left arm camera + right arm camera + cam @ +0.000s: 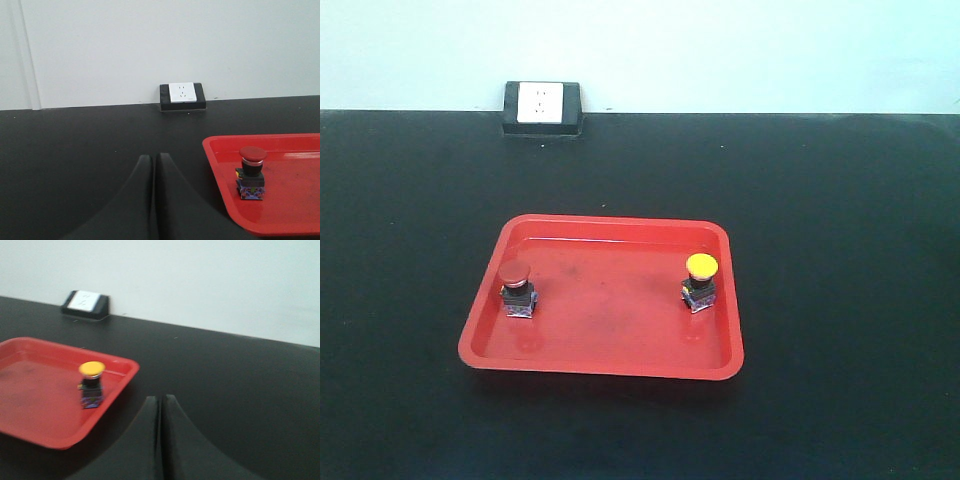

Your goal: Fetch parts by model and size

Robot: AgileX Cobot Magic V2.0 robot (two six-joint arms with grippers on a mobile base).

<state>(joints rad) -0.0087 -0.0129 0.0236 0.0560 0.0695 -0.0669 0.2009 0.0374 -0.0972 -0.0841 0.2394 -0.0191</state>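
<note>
Both switches, red-capped [517,287] and yellow-capped [700,281], already stand upright in the red tray [610,360]. Fetching looks finished; left hand [152,165] and right hand [161,405], fingers pressed together, sit outside the tray.

the red tray [610,365] looks like glossy plastic, faintly scuffed; the black table [840,200] is matt; both switch caps look smooth plastic.

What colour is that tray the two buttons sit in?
Red. The tray shows best in the exterior front-facing view.
</note>
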